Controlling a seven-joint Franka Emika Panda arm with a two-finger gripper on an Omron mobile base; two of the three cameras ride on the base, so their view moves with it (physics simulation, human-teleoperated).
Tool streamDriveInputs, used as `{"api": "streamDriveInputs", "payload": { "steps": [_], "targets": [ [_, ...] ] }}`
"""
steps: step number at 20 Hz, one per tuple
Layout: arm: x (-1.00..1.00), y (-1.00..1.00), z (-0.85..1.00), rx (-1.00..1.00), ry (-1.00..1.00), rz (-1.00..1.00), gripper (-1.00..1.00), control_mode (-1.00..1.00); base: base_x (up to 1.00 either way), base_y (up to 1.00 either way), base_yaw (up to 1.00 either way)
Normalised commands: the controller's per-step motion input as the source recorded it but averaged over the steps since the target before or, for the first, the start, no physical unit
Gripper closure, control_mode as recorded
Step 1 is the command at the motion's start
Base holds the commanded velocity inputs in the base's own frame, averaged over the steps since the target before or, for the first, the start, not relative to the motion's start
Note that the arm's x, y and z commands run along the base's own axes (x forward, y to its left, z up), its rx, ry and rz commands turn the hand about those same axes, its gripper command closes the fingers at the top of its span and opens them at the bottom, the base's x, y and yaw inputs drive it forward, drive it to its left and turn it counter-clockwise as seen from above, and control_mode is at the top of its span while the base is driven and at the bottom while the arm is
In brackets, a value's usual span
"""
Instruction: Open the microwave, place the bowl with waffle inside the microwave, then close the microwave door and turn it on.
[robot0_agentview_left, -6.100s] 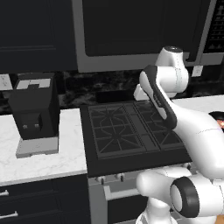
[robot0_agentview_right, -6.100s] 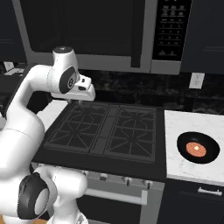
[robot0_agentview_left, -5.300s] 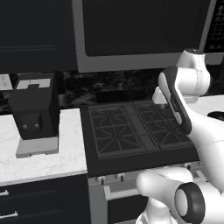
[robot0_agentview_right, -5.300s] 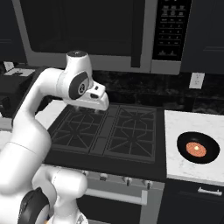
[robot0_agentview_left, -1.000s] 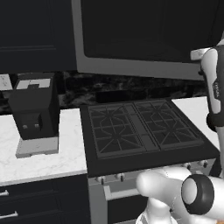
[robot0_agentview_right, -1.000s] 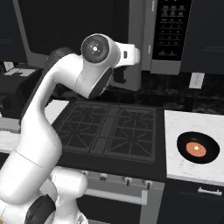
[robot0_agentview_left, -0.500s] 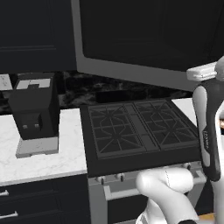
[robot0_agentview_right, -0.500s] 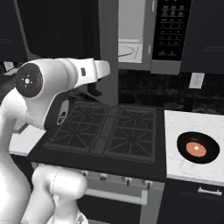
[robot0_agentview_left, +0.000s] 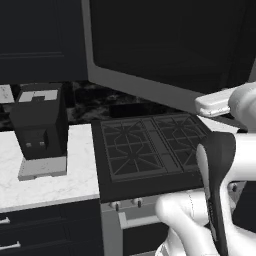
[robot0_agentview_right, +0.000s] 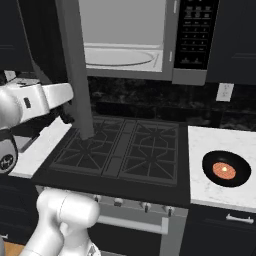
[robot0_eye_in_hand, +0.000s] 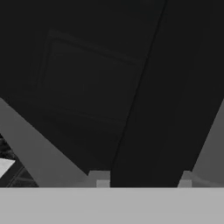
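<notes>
The microwave (robot0_agentview_right: 125, 75) hangs over the stove with its grey cavity and turntable showing. The microwave door (robot0_agentview_right: 75, 65) stands swung far out, edge-on in the right base view and a broad dark panel (robot0_agentview_left: 165, 45) in the left base view. My gripper (robot0_agentview_right: 71, 119) is at the door's lower free edge. In the hand view its tips (robot0_eye_in_hand: 142, 177) stand on either side of the dark handle bar (robot0_eye_in_hand: 144, 109), which fills the gap between them. The black bowl (robot0_agentview_right: 226, 181) sits on the right counter, holding the orange-brown waffle (robot0_agentview_right: 224, 170).
A black stove (robot0_agentview_right: 125, 150) lies under the microwave. On the left marble counter (robot0_agentview_left: 45, 185) stands a black coffee machine (robot0_agentview_left: 39, 127). My white arm (robot0_agentview_left: 220, 170) rises in front of the stove's right side.
The door has swung further out from the microwave, and my hand has travelled with its edge, leftwards in the right base view. The bowl has stayed put.
</notes>
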Motion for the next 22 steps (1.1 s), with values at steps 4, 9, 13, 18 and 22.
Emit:
{"api": "streamDriveInputs", "payload": {
  "steps": [4, 9, 13, 18, 22],
  "targets": [
    [-0.23, 1.00, 0.00, -0.02, -0.02, -0.01, 1.00, -1.00, 0.00, 0.00, 0.00],
    [-0.19, 1.00, 0.00, -0.04, -0.09, 0.00, 1.00, -1.00, 0.00, 0.00, 0.00],
    [-0.05, 1.00, 0.00, -0.04, -0.17, 0.00, 1.00, -1.00, 0.00, 0.00, 0.00],
    [0.00, 1.00, 0.00, 0.00, -0.14, 0.00, 1.00, -1.00, 0.00, 0.00, 0.00],
    [0.10, 1.00, -0.02, 0.00, -0.05, 0.00, 1.00, -1.00, 0.00, 0.00, 0.00]
  ]
}}
